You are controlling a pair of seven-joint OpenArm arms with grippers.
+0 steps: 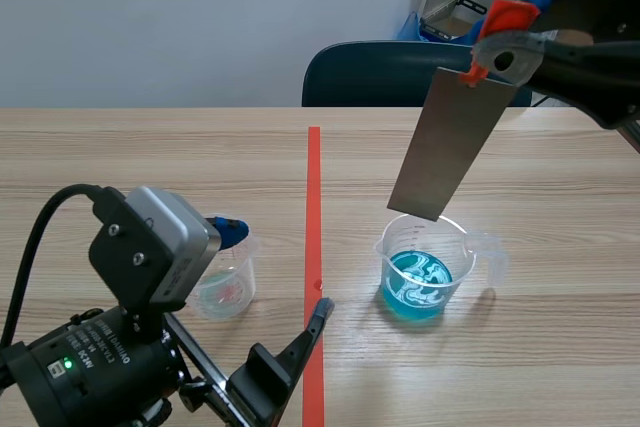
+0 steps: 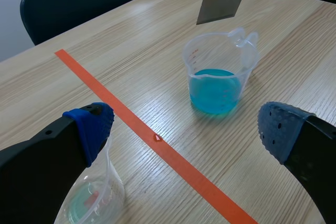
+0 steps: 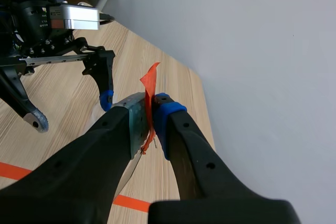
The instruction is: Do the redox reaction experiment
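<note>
Above the table's (image 1: 150, 167) right half, well away from its near edge:

- Metal strip (image 1: 447, 142): grey and flat, hanging slightly tilted. Its lower end is hovering over the mouth of the beaker (image 1: 422, 269), not yet in the liquid.
- Right gripper (image 1: 490, 52): jaws are clamping the strip's upper end, where a scrap of orange tape is sticking out.
- Beaker: clear plastic, standing upright just right of the tape line (image 1: 314, 197) and holding blue liquid at the bottom.
- Left gripper (image 2: 187, 127): sitting low on the near left with its jaws standing wide, gripping nothing. One pad is resting just beside the small cup (image 1: 228, 287).
- Small cup: upright, possibly holding a pale residue; hard to tell.

Step in hand, as judged: dipping the strip. It is calling for a straight, slow descent, centred over the mouth. The strip's edge should be staying off the wall and spout, since the light beaker could be tipping easily. A firm clamp is needed until the lower end is wetting.
</note>
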